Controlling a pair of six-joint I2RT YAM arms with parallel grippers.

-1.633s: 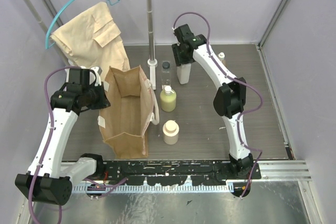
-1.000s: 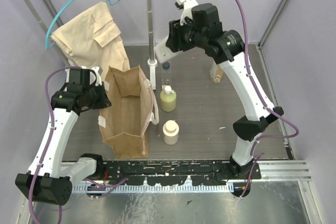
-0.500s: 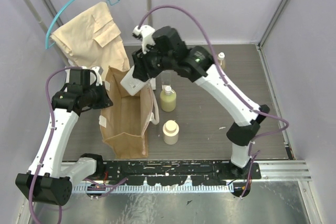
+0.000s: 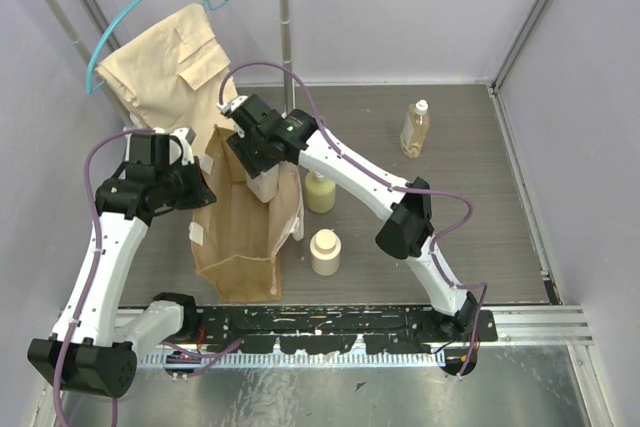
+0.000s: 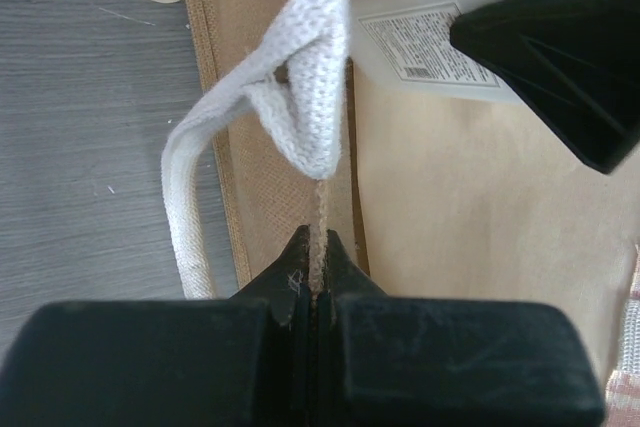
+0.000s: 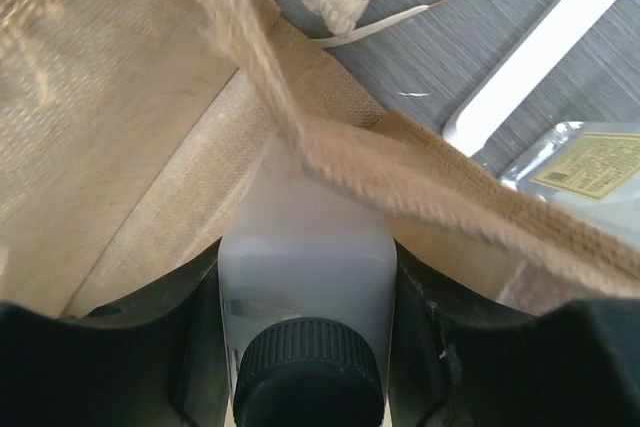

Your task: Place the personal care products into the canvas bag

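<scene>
**A:** What's changed on your side?

**B:** My right pincer [image 4: 258, 165] has swung the white bottle [image 6: 305, 267] from the back of the table across to the left. Half a second ago it was only reaching the far rim. Now it hangs in the mouth of the bag [image 4: 235, 269], and the bottle's lower end is past the rim.

**A:** Is the grip sound?

**B:** The fingers are closed on both sides of the bottle, right by its dark cap. In the wrist view it sits square between them.

**A:** And the other arm?

**B:** My left pincer [image 5: 315, 285] hasn't moved. It stays pinched narrow on the bag's left edge, just under the pale strap [image 5: 300, 117], and that keeps the mouth open.

**A:** Where does that leave the job?

**B:** I'd say the first bottle is almost delivered but not yet let go. I can't see the bag's floor beneath it, so I can't tell how far it would drop. Four more wait on the table. The yellow-green bottle [image 4: 320, 192] and the cream bottle [image 4: 325, 252] stand just right of the bag. The amber bottle [image 4: 415, 129] is well apart at the back right. The clear bottle [image 6: 585, 177] shows just outside the bag's rim in my right wrist view.
</scene>
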